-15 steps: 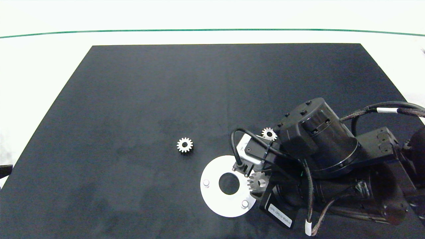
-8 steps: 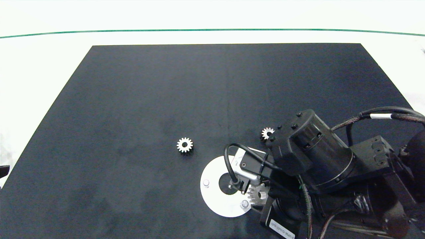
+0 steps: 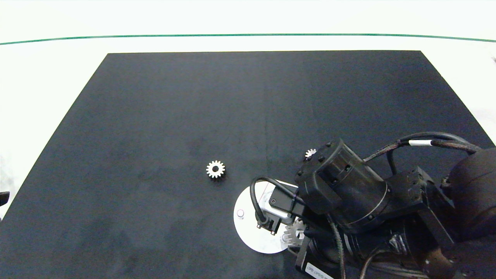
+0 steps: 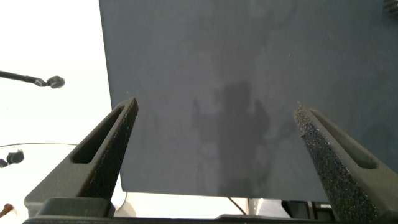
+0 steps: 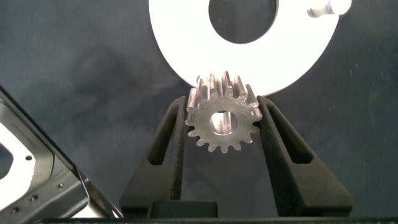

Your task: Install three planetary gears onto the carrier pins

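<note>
My right gripper (image 5: 221,104) is shut on one planetary gear (image 5: 221,119), pinched by its toothed rim. In the head view this gear (image 3: 293,234) hangs over the near-right edge of the white disc (image 3: 248,232). One carrier pin (image 3: 240,213) stands bare on the disc's left side, and the right wrist view shows a pin (image 5: 326,7) past the centre hole. A second gear (image 3: 215,169) lies flat on the mat, left of the disc. A third gear (image 3: 310,154) peeks out behind the right arm. My left gripper (image 4: 214,109) is open over bare mat at the left edge.
A black mat (image 3: 174,116) covers the white table, with a green line (image 3: 155,36) along the far side. The right arm's bulk hides the disc's right half and the mat's near-right corner.
The right arm has moved toward the near edge with the gear, from the disc's right side to its near-right rim. It now covers more of the disc and of the gear behind it.
</note>
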